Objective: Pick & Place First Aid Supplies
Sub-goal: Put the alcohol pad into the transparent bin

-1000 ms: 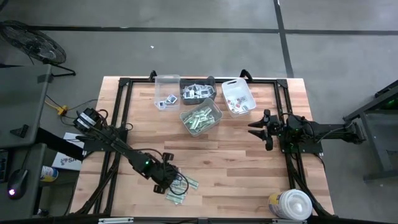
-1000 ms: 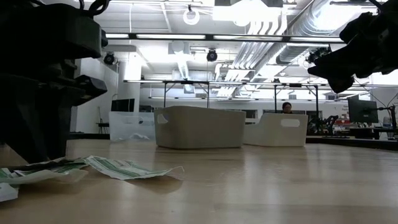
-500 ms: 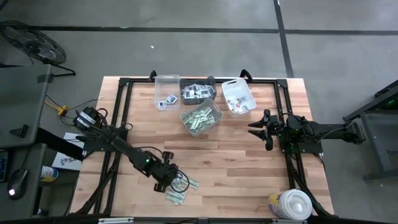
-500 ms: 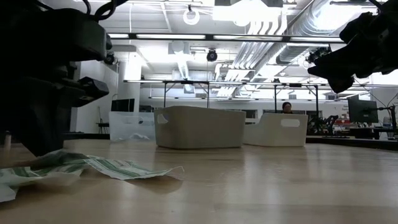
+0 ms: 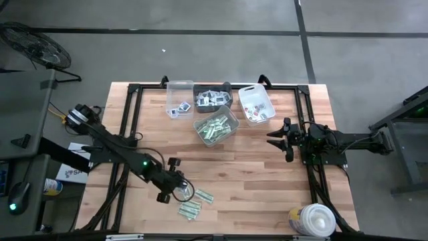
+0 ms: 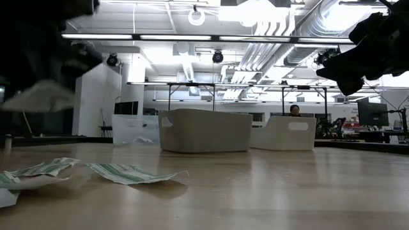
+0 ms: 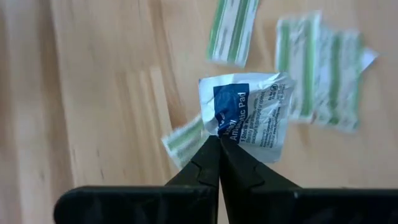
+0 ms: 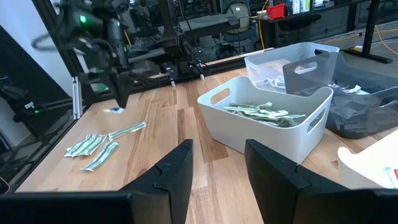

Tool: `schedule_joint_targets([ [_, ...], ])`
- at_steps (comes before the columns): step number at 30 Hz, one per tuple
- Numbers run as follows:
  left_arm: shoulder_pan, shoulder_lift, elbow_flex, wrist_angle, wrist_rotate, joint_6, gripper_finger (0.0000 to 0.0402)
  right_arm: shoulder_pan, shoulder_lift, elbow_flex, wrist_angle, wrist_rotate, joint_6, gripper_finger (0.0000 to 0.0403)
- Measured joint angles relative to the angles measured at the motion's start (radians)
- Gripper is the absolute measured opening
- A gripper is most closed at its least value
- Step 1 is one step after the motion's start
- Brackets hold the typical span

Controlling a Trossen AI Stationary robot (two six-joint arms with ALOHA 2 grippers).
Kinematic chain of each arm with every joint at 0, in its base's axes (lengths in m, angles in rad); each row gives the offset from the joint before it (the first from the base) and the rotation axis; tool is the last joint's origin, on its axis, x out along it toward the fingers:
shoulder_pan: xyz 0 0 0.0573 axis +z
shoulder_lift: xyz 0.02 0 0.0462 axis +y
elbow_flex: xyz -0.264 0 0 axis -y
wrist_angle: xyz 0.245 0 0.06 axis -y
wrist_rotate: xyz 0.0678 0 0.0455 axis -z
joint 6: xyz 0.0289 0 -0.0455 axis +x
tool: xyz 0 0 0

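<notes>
My left gripper hangs over the near left part of the table, shut on a squarish white packet with blue print. In the low view the packet hangs blurred above the table. Several green-and-white strips lie flat on the wood beneath it. My right gripper waits open at mid-right, above the table. More packets fill the bins at the far edge. My left gripper pinches the white packet at its lower left edge, between the two fingertips, coming from above and pointing down. The packet is crumpled, lifted clear of the table, and sticks out past the fingertips.
At the far edge stand a clear bin, a dark bin and a white bin. A second white bin with green strips stands nearer. A big round white tub sits at the near right corner. Bare wood lies between the arms.
My left gripper has closed and risen straight up from the pile of strips. The white packet has come up with it, lifted clear of the table. The green-and-white strips have stayed on the wood.
</notes>
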Motion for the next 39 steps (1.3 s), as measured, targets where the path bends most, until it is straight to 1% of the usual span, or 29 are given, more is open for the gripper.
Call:
schedule_joint_targets([
  [7,0.0,-0.087,0.002,0.03,-0.04,0.086,0.0,0.0,0.0,0.0,0.0,0.0,0.0,0.014],
  [13,0.002,-0.146,0.002,0.033,-0.174,0.116,0.0,0.0,0.0,0.0,0.0,0.0,0.0,0.014],
  [17,0.046,-0.168,0.003,0.033,-0.242,0.113,0.0,0.0,0.0,0.0,0.0,0.0,0.0,0.014],
  [22,0.149,-0.171,0.004,0.047,-0.306,0.105,0.0,0.0,0.0,0.0,0.0,0.0,0.0,0.014],
  [24,0.196,-0.171,0.004,0.062,-0.31,0.121,0.0,0.0,0.0,0.0,0.0,0.0,0.0,0.014],
  [28,0.274,-0.171,0.005,0.101,-0.272,0.198,0.0,0.0,0.0,0.0,0.0,0.0,0.0,0.014],
  [34,0.353,-0.171,0.005,0.115,-0.22,0.272,0.0,0.0,0.0,0.0,0.0,0.0,0.0,0.014],
  [39,0.42,-0.171,0.006,0.111,-0.216,0.319,0.0,0.0,0.0,0.0,0.0,0.0,0.0,0.014],
])
